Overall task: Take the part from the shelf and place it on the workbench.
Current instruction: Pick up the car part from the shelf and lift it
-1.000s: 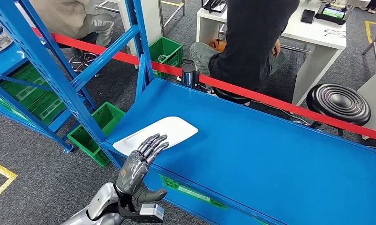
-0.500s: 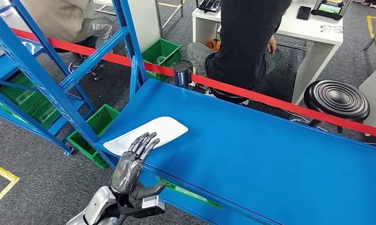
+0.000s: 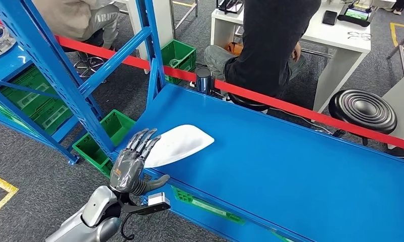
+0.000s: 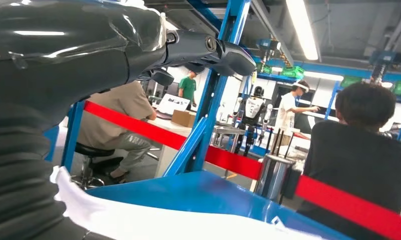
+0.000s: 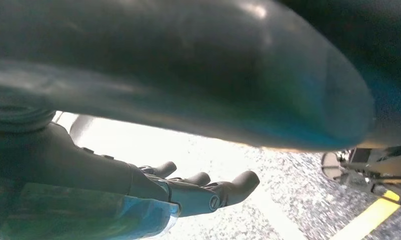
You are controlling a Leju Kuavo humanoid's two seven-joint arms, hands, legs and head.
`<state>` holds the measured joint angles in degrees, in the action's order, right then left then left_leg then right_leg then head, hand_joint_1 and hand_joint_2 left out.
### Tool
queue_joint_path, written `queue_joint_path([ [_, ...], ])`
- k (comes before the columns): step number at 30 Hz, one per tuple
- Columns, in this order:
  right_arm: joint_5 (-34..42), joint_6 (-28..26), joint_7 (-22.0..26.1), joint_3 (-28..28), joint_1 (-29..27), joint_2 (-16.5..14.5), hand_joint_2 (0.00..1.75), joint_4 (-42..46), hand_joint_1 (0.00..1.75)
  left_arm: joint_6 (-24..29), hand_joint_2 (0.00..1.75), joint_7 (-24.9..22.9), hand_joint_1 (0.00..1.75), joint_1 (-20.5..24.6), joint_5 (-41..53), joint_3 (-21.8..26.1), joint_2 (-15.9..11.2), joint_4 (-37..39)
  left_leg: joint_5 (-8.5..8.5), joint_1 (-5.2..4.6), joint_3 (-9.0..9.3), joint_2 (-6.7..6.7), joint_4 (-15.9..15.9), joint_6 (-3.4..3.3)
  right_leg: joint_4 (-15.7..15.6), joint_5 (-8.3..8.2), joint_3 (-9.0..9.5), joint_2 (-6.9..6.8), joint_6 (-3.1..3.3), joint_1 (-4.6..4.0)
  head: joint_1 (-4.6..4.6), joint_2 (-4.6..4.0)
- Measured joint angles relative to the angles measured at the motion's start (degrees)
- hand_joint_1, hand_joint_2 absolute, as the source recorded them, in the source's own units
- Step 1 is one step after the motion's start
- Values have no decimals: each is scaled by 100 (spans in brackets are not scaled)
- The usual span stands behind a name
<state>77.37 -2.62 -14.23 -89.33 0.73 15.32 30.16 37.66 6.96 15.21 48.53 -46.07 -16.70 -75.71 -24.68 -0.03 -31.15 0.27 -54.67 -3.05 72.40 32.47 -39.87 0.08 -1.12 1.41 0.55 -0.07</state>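
You are looking down at a long blue bench (image 3: 290, 166) with a red tape (image 3: 300, 112) stretched along its far side. A blue shelf (image 3: 54, 75) stands at the bench's left end, with green crates (image 3: 102, 136) on the grey floor beside it. Past the tape, a person in dark clothes (image 3: 270, 45) sits at a white desk (image 3: 341, 40), and a round black stool (image 3: 363, 110) stands near them. The white part (image 3: 182, 143) lies flat on the bench, close to its left end. Your left hand (image 3: 132, 161) is at the near end of the part — its fingers are straight and spread apart, reaching over the part's edge, and it grips nothing. You cannot tell if the fingers touch the part. Your right hand (image 5: 188, 192) hangs over the floor with its fingers loosely apart, holding nothing.
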Motion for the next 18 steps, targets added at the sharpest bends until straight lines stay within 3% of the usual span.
queue_joint_path([
  [1,2,-1,0,-2,-7,4,0,1,0,0,175,-21,0,-12,29,10,-1,19,-1,-6,0,-1,-2,1,184,27,-98,0,-28,1,0,0],
  [2,4,-4,0,-3,-13,7,0,3,0,0,175,-42,0,-20,49,21,-2,37,-4,-7,4,-5,-6,4,122,-44,-81,-2,-75,5,-2,0],
  [4,5,-23,0,-5,-20,17,0,9,0,0,175,-79,0,-29,74,55,-4,63,-23,-7,10,-18,-36,31,-631,-376,262,-12,-180,16,-4,0],
  [5,4,-35,0,-5,-19,22,0,16,0,0,175,-94,0,-29,87,80,-7,72,-47,-21,-10,-24,-81,58,-1046,-530,457,-18,-195,16,-5,0],
  [7,-2,-54,0,-5,-13,27,0,31,0,0,175,-112,0,-37,110,130,-14,78,-93,-48,-60,-28,-164,113,-1480,-681,650,-24,-144,9,2,0],
  [11,-53,-65,-1,-6,-11,25,0,42,0,-3,175,-125,0,-71,125,223,-29,79,-195,-15,-120,-29,-295,196,-1511,-713,649,-13,4,17,10,0],
  [13,-80,-66,-1,-7,-8,25,0,44,0,-11,175,-125,0,-82,119,268,-40,79,-507,16,-335,-31,-793,272,-1518,-722,651,-10,50,41,18,0],
  [15,-119,-63,0,-7,-8,27,0,44,0,-39,175,-118,0,-122,55,297,-54,80,-888,42,-718,-31,-1613,325,-1516,-723,642,-8,68,31,23,0],
  [16,-143,-60,0,-7,-10,26,0,44,0,-59,175,-104,0,-151,6,307,-57,83,-966,50,-851,-31,-1888,333,-1514,-723,639,-8,68,26,24,0],
  [17,-165,-54,0,-7,-12,26,0,44,0,-89,175,-86,0,-179,-55,318,-58,86,-923,56,-875,-31,-1934,328,-1514,-723,640,-6,68,20,24,0],
  [18,-188,-45,0,-7,-11,24,0,44,0,-130,175,-61,0,-198,-117,332,-58,88,-772,58,-771,-31,-1721,308,-1514,-723,646,-3,67,15,24,0],
])
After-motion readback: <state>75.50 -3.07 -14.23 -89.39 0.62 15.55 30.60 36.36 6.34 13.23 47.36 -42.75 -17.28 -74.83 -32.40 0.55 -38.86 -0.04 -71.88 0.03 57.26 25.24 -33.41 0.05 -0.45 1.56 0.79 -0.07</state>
